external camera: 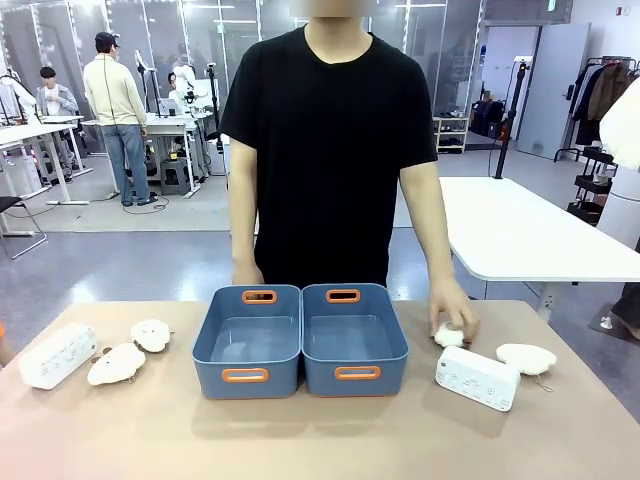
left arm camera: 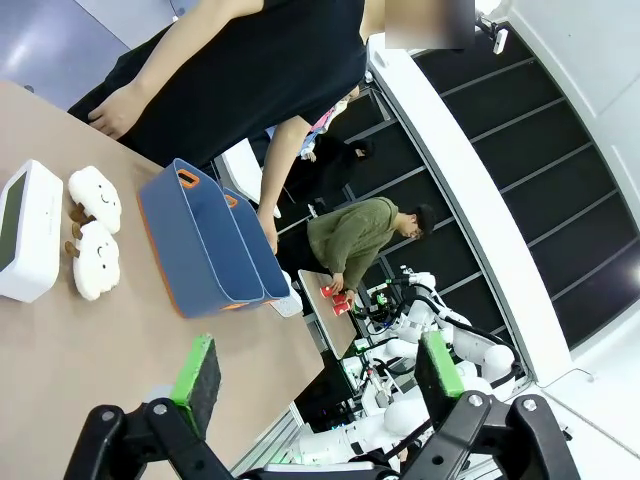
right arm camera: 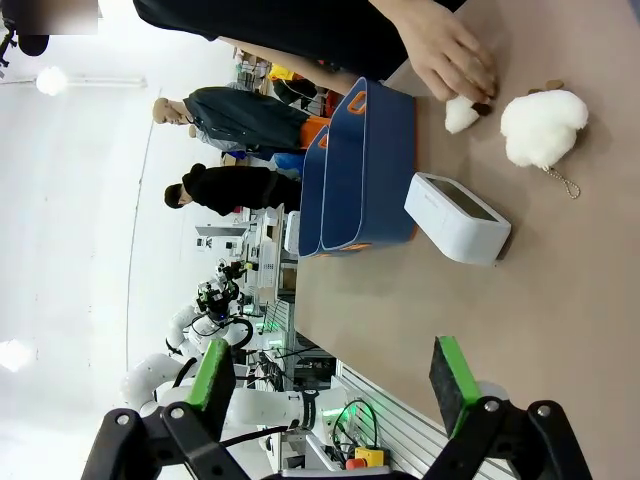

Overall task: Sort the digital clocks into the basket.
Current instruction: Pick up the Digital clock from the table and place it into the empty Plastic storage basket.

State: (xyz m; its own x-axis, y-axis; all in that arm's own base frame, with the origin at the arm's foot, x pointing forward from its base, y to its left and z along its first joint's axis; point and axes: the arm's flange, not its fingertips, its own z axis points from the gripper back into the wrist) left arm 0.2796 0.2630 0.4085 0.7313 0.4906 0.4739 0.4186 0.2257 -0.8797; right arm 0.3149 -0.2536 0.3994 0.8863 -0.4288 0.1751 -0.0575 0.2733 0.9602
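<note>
Two blue baskets stand side by side mid-table, the left one [external camera: 247, 340] and the right one [external camera: 354, 338], both bare inside. One white digital clock [external camera: 57, 356] lies at the far left; it is also in the left wrist view [left arm camera: 24, 230]. The other clock [external camera: 477, 378] lies at the right, seen too in the right wrist view [right arm camera: 458, 216]. My left gripper [left arm camera: 317, 378] is open above the table with nothing between its pads. My right gripper [right arm camera: 336, 385] is open as well, short of the right clock.
Two cream cloud plush toys [external camera: 133, 351] lie left of the baskets. Another plush [external camera: 526, 357] rests at the right, and the person's hand [external camera: 452, 312] covers a small one [external camera: 449, 335]. The person stands behind the baskets at the far edge.
</note>
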